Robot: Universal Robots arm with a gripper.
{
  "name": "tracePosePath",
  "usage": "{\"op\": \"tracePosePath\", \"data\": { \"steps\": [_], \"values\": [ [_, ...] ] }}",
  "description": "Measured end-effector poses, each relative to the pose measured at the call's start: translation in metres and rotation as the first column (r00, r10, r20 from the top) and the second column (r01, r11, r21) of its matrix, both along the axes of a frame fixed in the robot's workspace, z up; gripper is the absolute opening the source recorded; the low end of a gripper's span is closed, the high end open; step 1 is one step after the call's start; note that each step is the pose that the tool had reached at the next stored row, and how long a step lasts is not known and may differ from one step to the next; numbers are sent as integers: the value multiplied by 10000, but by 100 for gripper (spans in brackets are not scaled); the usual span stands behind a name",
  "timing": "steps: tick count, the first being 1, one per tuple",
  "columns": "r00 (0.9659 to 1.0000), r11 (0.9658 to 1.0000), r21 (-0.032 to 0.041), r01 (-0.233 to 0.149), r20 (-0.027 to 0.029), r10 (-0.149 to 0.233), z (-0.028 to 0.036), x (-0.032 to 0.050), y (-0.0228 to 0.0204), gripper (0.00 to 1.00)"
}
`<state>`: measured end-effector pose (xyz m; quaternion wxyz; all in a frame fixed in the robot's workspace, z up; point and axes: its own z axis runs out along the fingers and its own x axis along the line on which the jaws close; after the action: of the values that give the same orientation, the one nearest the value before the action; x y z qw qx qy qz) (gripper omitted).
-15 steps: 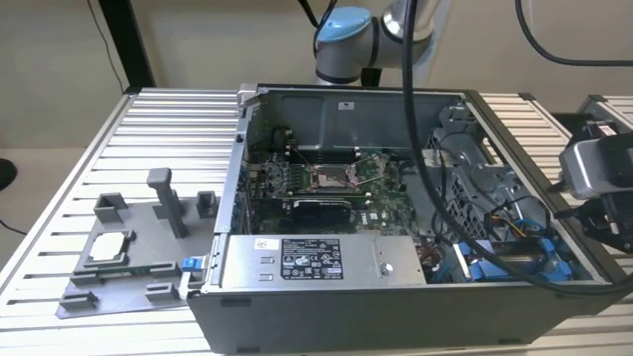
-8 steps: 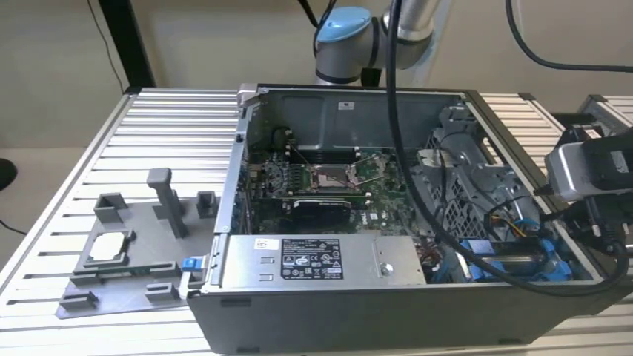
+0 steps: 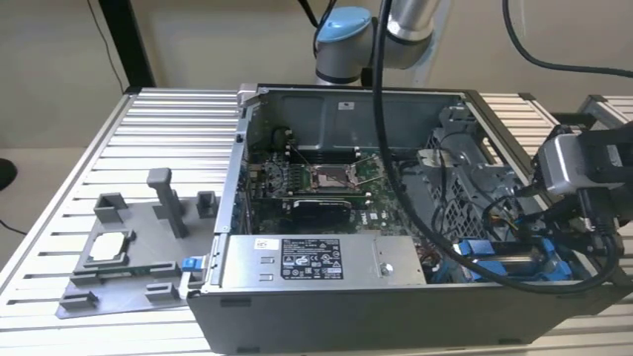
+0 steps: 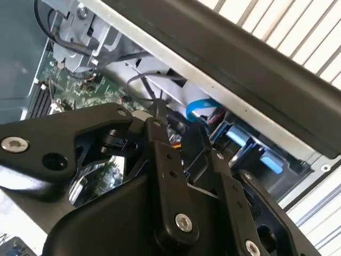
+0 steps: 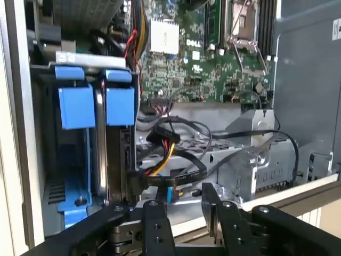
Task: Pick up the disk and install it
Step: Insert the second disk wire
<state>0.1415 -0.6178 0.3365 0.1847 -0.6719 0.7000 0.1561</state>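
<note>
In the exterior view, the open dark grey metal computer case (image 3: 346, 315) lies on the slatted aluminium table (image 3: 168, 133). The black gripper (image 3: 562, 239) is lowered over the drive bay in the corner of the case at the exterior view's right. The disk (image 3: 490, 259), a silver metal hard drive in a blue plastic bracket, sits in that bay just beside and below the gripper, well apart from the moulded grey plastic fixture tray (image 3: 129, 297) on the far side of the case. In the second wrist view, the gripper's (image 4: 181, 146) black linkage stands in front of the bay. The blue bracket ends show just past it, against the case wall. The gripper is spread, not closed or gripping anything. In the first wrist view, the disk (image 5: 118, 104) stands on edge in the bay beside a second blue bracket (image 5: 77, 106), its long axis running into the bay, along the line from bracket to gripper. The gripper (image 5: 184, 213) is near it, and a bundle of black and coloured cables (image 5: 170, 154) lies just beside the bay, between it and the green motherboard (image 5: 213, 69). Judging by this, the disk is already in its slot, though whether it is fully seated I cannot tell.
</note>
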Motion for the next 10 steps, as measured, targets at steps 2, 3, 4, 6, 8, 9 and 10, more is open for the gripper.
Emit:
{"op": "tracePosePath", "data": {
  "steps": [2, 3, 4, 6, 8, 9, 10],
  "values": [
    [9999, 10000, 3, 7, -123, -7, -2, -4, 1, 100],
    [9999, 10000, 3, 17, -128, -17, 0, -4, 3, 100],
    [9999, 10000, 0, 30, -130, -30, 11, -3, 6, 100],
    [9999, 10000, 2, 62, -134, -62, 36, -2, 8, 100],
    [9998, 10000, 13, 92, -150, -92, 53, -2, 8, 100],
    [9998, 10000, 28, 95, -161, -94, 55, 2, 7, 100],
    [9998, 9999, 40, 95, -184, -94, 57, 10, 0, 100]
  ]
}}
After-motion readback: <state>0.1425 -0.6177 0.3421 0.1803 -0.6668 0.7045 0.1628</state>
